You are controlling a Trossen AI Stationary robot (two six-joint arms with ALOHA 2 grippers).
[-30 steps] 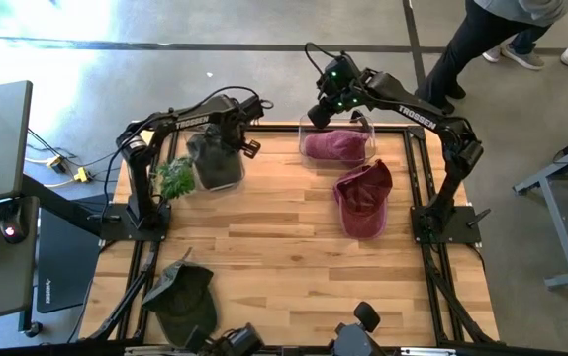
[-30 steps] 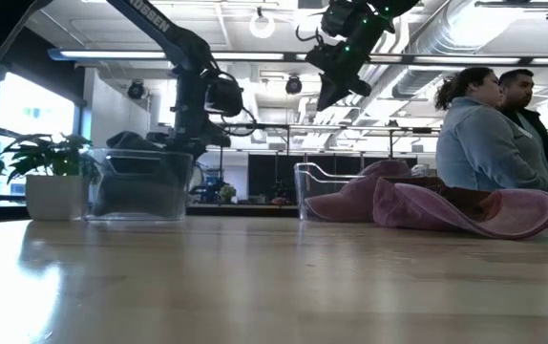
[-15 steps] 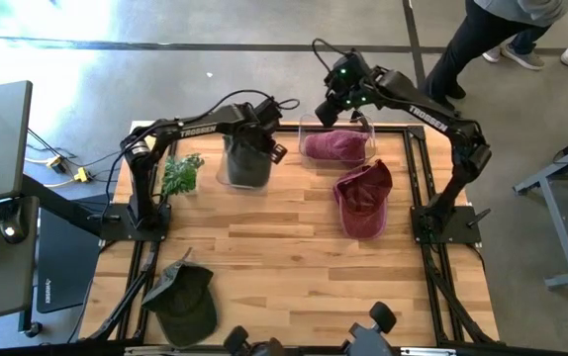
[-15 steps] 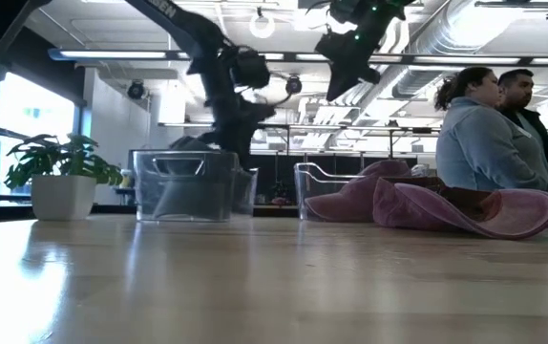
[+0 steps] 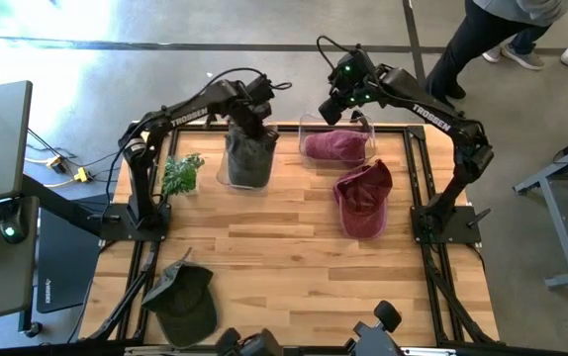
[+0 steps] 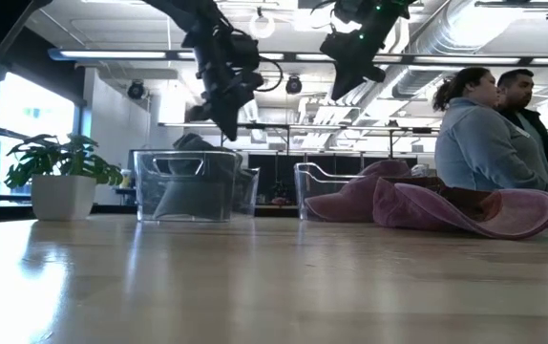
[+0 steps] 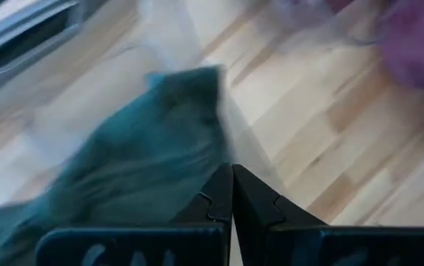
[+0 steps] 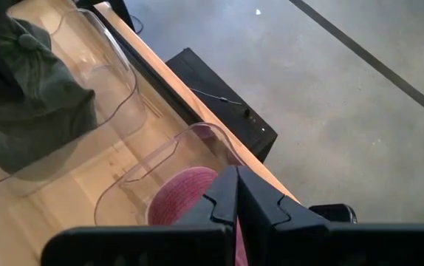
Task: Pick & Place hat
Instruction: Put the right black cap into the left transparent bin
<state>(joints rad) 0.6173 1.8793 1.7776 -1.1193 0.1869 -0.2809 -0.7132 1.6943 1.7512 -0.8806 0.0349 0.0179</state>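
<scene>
A dark green hat (image 5: 249, 163) lies inside a clear bin (image 6: 183, 186) at the far middle of the table. My left gripper (image 5: 254, 124) hangs just above that bin (image 6: 228, 132), shut and holding nothing; the left wrist view shows its fingers closed (image 7: 232, 181) over the green hat (image 7: 145, 148). A maroon hat (image 5: 335, 146) sits in a second clear bin (image 8: 197, 129) to the right. My right gripper (image 5: 329, 114) hovers high over this bin's far side, shut and holding nothing (image 8: 237, 181).
A maroon cap (image 5: 363, 198) lies on the table near the right arm's base. A dark green cap (image 5: 183, 297) rests at the near left corner. A potted plant (image 5: 175, 176) stands left of the green hat's bin. Two people (image 6: 489, 134) stand beyond the table's far right.
My left gripper moved toward the table's right with the green hat's bin, which slid right along the table, away from the plant. The gripper then rose out of the bin and now hangs above it. My right gripper drifted slightly right.
</scene>
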